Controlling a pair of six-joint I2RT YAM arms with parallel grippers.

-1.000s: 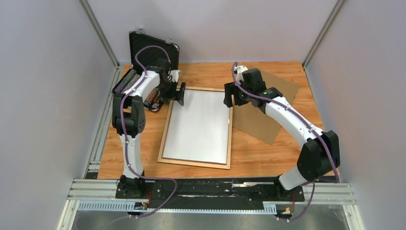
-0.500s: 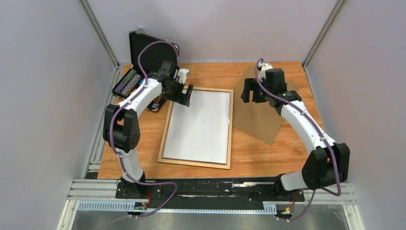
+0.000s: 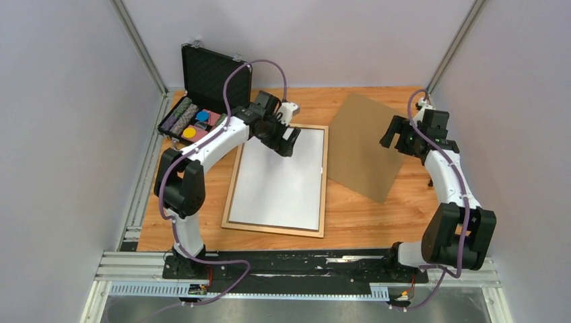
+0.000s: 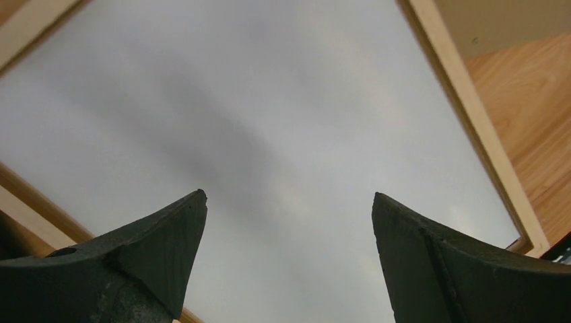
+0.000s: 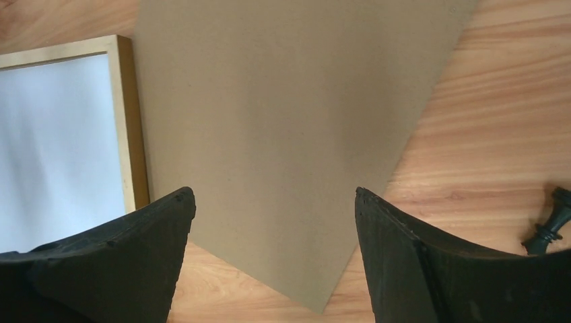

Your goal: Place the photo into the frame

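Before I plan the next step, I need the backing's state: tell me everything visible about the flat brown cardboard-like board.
The brown board is a matte cardboard-like rectangle, lying skewed on the wooden table, its left edge against the light wooden frame's right rail. The open right gripper hangs over it, not touching.

1. I see the left gripper [image 3: 288,140] has swung right from the far-left corner of the frame [image 3: 273,230]. It now hangs over the far end of the photo [image 3: 279,182], nearer the right rail.
2. With that arm out of the way, the coloured contents of the black case [image 3: 209,70] show.
3. The right gripper [image 3: 392,136] has pulled away from the frame's far-right corner, crossed the brown backing board [image 3: 360,151] and now hangs over its right edge.
4. Its jaws have spread wider, with nothing between them.
5. The board is now mostly uncovered.
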